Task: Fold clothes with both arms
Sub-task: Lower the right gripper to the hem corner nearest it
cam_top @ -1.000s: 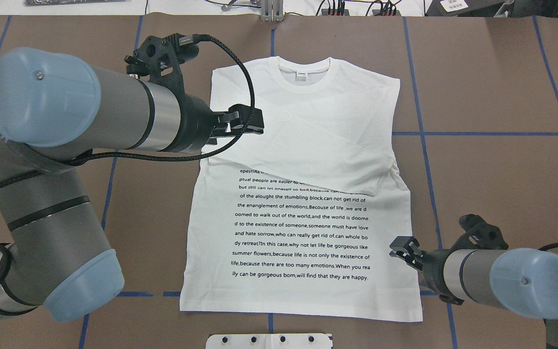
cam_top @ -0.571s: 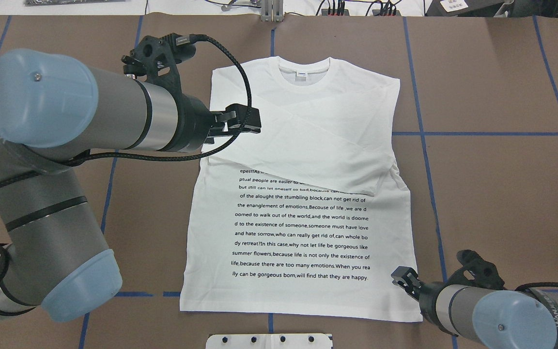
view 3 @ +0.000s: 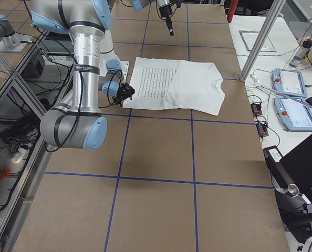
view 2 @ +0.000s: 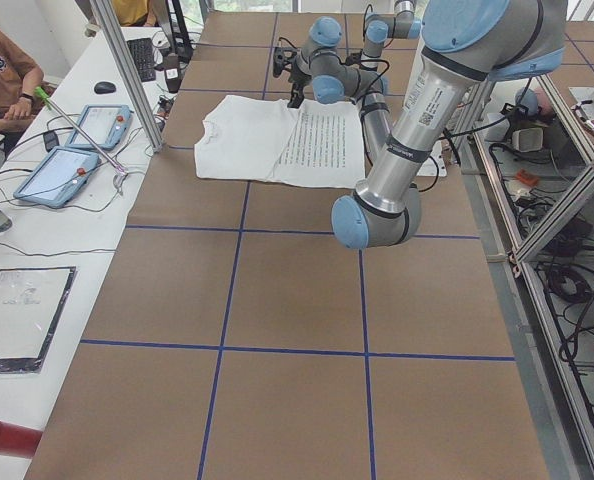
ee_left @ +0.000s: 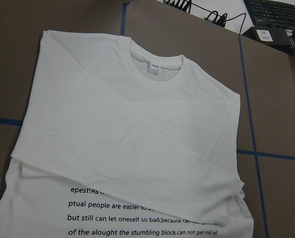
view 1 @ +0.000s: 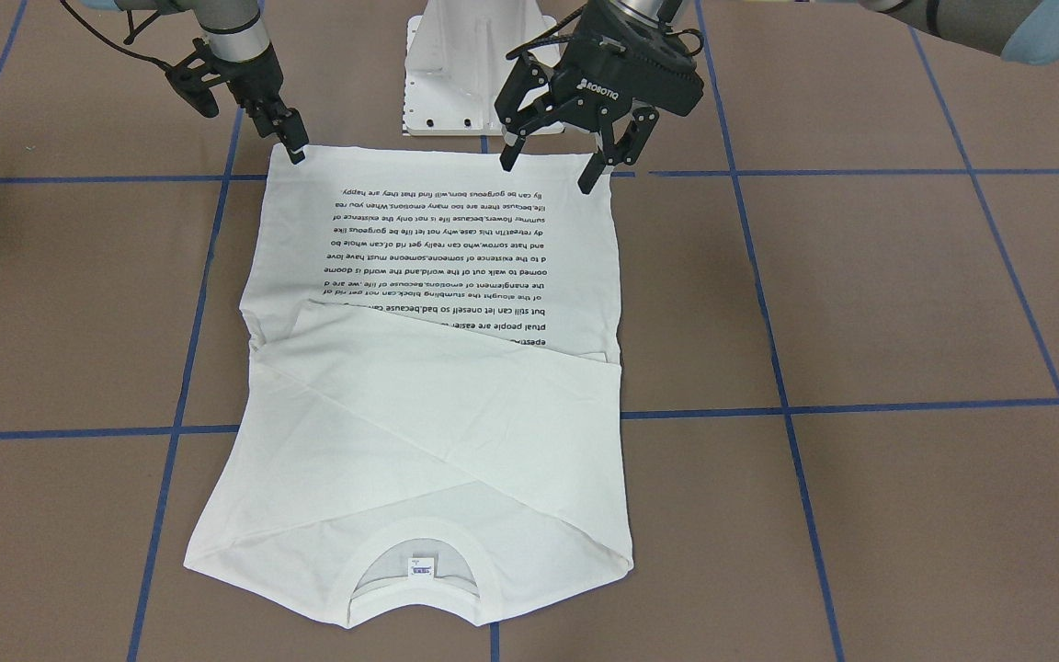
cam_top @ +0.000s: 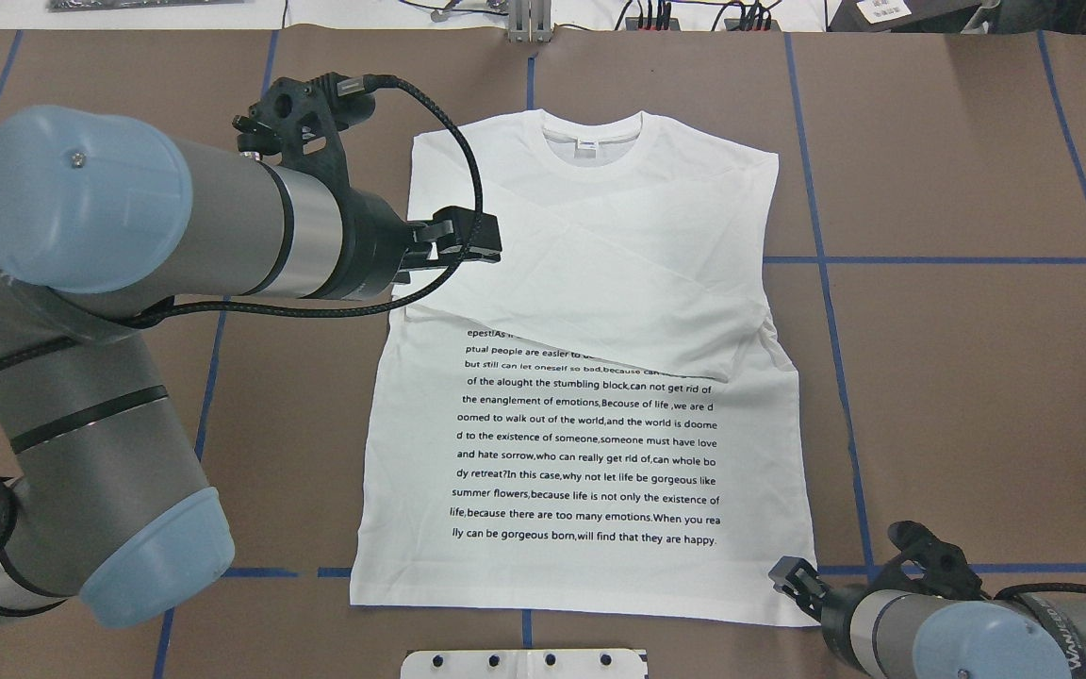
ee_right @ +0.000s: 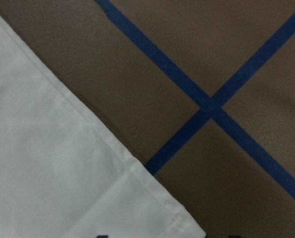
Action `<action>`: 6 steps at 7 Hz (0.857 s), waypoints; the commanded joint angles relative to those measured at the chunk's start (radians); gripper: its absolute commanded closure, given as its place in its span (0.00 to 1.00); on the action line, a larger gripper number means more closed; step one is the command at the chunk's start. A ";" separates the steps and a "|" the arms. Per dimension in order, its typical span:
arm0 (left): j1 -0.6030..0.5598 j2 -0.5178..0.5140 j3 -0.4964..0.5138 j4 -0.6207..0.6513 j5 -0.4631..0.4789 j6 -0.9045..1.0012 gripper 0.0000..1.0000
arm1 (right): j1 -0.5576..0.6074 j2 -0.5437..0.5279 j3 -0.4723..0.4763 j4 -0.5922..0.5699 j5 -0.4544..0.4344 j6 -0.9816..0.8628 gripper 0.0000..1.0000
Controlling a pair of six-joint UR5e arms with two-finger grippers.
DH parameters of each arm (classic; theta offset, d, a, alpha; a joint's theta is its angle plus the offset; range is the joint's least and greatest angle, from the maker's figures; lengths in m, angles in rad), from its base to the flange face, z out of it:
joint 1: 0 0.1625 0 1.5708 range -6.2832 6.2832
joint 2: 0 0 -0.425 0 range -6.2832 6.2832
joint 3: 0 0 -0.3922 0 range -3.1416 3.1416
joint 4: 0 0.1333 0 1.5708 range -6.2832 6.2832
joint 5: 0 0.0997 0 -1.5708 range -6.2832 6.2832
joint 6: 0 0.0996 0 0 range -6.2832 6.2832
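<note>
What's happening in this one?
Two robot arms are partway through folding a white long-sleeved shirt. It lies flat on the brown table, print side up, with both sleeves already folded across the chest. The left gripper hovers open, high above the shirt, holding nothing. The right gripper is down at a hem corner; whether it has gripped the cloth isn't clear.

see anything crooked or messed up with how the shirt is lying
The shirt lies flat, but its folded-in sleeve runs diagonally and hides the top lines of the printed text, and the fabric puckers slightly at the side edge on the robot's right. No damage shows.
</note>
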 commanded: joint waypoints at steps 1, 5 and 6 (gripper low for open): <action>0.002 0.002 0.000 0.000 0.000 -0.002 0.05 | -0.024 -0.001 -0.002 0.000 0.002 0.003 0.17; 0.001 0.003 -0.001 0.001 0.001 -0.002 0.05 | -0.023 0.000 0.002 -0.023 0.013 0.003 0.56; 0.001 0.005 -0.003 0.001 0.001 -0.002 0.05 | -0.021 0.000 0.001 -0.029 0.013 0.003 0.68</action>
